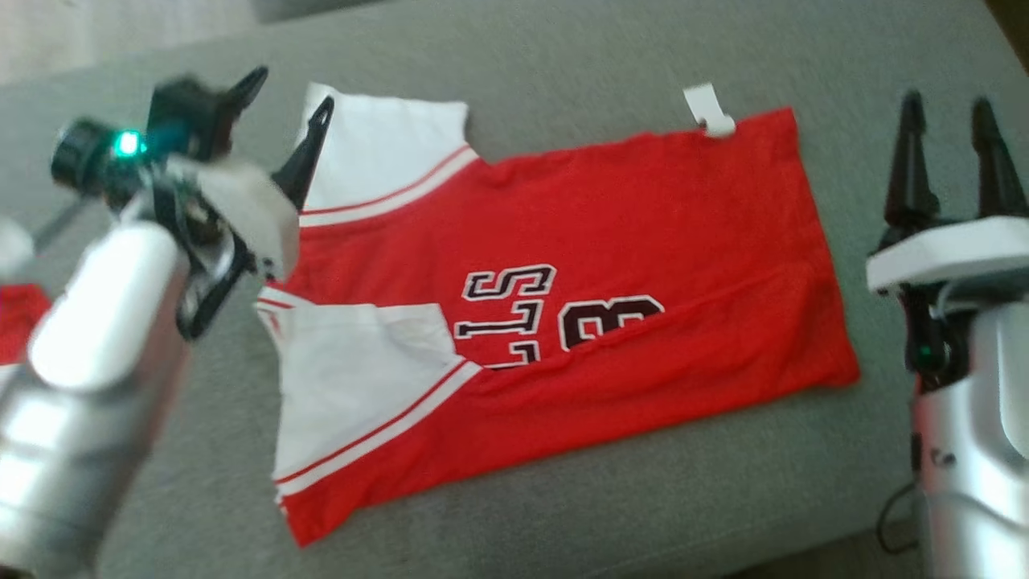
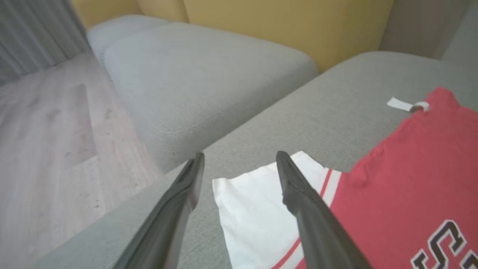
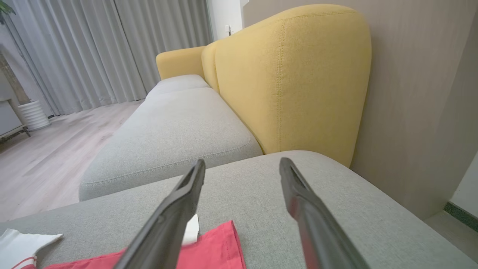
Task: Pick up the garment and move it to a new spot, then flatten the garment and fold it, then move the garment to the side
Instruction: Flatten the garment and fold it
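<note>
A wide grey seat cushion (image 1: 563, 48) is lying against a yellow backrest (image 3: 291, 82), with a second grey cushion (image 3: 175, 134) sitting just beside it. Grey curtains (image 3: 93, 48) are hanging down to the pale wooden floor (image 3: 44, 157), near a white ribbed pot (image 3: 33, 114).

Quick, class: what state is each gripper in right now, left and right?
Left gripper: open, holding nothing, by the white sleeve of the jersey.
Right gripper: open, holding nothing, beside the jersey.
</note>
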{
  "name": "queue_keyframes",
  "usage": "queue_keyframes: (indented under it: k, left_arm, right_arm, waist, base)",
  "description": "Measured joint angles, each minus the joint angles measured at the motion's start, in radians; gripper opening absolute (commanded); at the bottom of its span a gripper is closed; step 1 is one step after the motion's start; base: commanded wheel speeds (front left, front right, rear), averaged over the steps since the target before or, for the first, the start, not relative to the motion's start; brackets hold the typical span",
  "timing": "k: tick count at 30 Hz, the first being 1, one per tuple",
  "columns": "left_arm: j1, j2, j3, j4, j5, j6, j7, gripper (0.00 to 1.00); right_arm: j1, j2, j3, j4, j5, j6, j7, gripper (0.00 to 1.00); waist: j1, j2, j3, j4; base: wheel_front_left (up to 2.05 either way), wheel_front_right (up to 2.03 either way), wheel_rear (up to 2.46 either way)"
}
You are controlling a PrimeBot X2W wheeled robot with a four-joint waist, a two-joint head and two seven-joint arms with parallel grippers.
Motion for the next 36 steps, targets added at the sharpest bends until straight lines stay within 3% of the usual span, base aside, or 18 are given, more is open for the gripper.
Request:
queue_keyframes:
  k: [7,12,15,22,30,31,32,33,36]
  left_arm:
    - [-0.218,0.121,-0.236,0.086,-0.221,-0.006,0.173,1.00]
    - [-0.307,0.176,-0.357,0.141,-0.304,-0.006,0.234,1.00]
    - [-0.366,0.207,-0.439,0.208,-0.299,-0.006,0.243,1.00]
    - [-0.442,0.220,-0.487,0.299,-0.378,-0.006,0.271,1.00]
    - [-0.487,0.228,-0.540,0.296,-0.534,-0.006,0.369,1.00]
    - [-0.487,0.232,-0.546,0.288,-0.556,-0.005,0.384,0.77]
    - [-0.488,0.235,-0.551,0.278,-0.575,-0.006,0.395,0.30]
    - [-0.488,0.235,-0.556,0.269,-0.592,-0.006,0.399,0.00]
    - [-0.488,0.234,-0.572,0.253,-0.625,-0.006,0.402,0.00]
  right_arm:
    - [-0.061,-0.001,0.070,0.034,0.003,0.000,-0.033,1.00]
    - [-0.117,-0.001,0.105,0.049,0.004,0.000,-0.048,1.00]
    - [-0.136,-0.001,0.129,0.053,0.010,0.000,-0.063,1.00]
    - [-0.143,-0.001,0.156,0.061,0.002,0.000,-0.077,1.00]
    - [-0.168,-0.001,0.147,0.084,0.001,0.000,-0.097,1.00]
    - [-0.170,-0.001,0.145,0.088,-0.002,0.000,-0.097,1.00]
    - [-0.170,-0.001,0.142,0.091,-0.007,0.000,-0.097,1.00]
    - [-0.170,-0.002,0.137,0.095,-0.008,0.000,-0.097,1.00]
    - [-0.172,-0.002,0.134,0.103,-0.010,0.000,-0.097,1.00]
  waist:
    - [0.0000,0.0000,0.091,-0.068]
    - [-0.0001,0.0000,0.145,-0.113]
    - [-0.0002,0.0000,0.180,-0.139]
    - [-0.0003,0.0000,0.232,-0.173]
    - [-0.0004,0.0000,0.249,-0.182]
    - [-0.0004,0.0000,0.249,-0.181]
    - [-0.0004,0.0000,0.249,-0.180]
    - [-0.0004,0.0000,0.248,-0.178]
    - [-0.0004,0.0000,0.246,-0.171]
  base:
    - [0.00,0.00,0.00]
    - [0.00,0.00,0.00]
    - [0.00,0.00,0.00]
    - [0.00,0.00,0.00]
    - [0.00,0.00,0.00]
    - [0.00,0.00,0.00]
    - [0.00,0.00,0.00]
    - [0.00,0.00,0.00]
    - [0.00,0.00,0.00]
